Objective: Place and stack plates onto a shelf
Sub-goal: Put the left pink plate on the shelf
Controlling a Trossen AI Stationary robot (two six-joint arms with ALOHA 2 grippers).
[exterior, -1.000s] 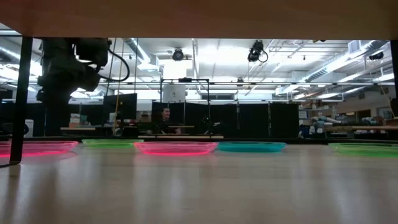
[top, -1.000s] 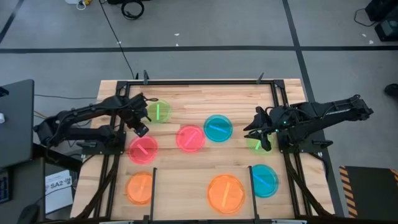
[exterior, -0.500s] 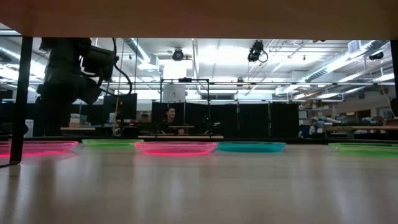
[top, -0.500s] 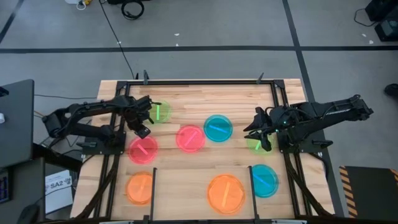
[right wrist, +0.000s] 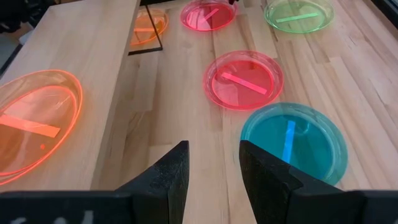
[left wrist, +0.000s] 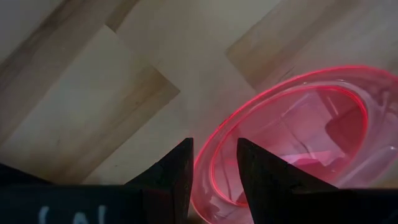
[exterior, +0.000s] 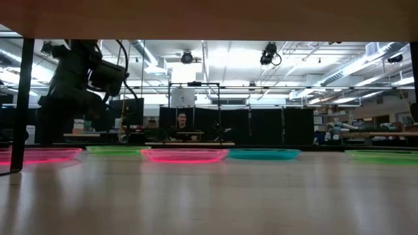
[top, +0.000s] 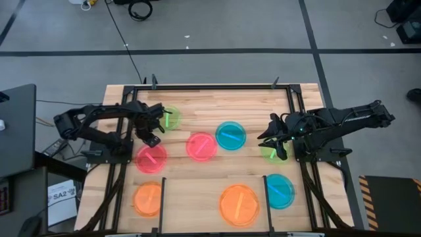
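Observation:
Several neon plates lie flat on the wooden table. My left gripper [top: 151,139] [left wrist: 214,167] points steeply down at the far rim of the left pink plate [top: 151,160] [left wrist: 298,124]. It is open, with one finger outside the rim and one inside, and no touch shows. My right gripper [top: 275,143] [right wrist: 211,163] hangs open above a green plate [top: 270,152] at the table's right. The shelf's thin black rods [top: 162,201] stand near the front edge, beside an orange plate [top: 239,205].
Also on the table are a green plate [top: 170,118], a second pink plate [top: 201,146] and two cyan plates [top: 230,135] [top: 279,191]; another orange plate [top: 148,199] lies on the shelf. Black rails [top: 299,112] frame the table. A person [exterior: 181,123] sits far behind.
My left gripper has sunk toward the far rim of the left pink plate and tipped to point more steeply down. Its fingers have stayed open.

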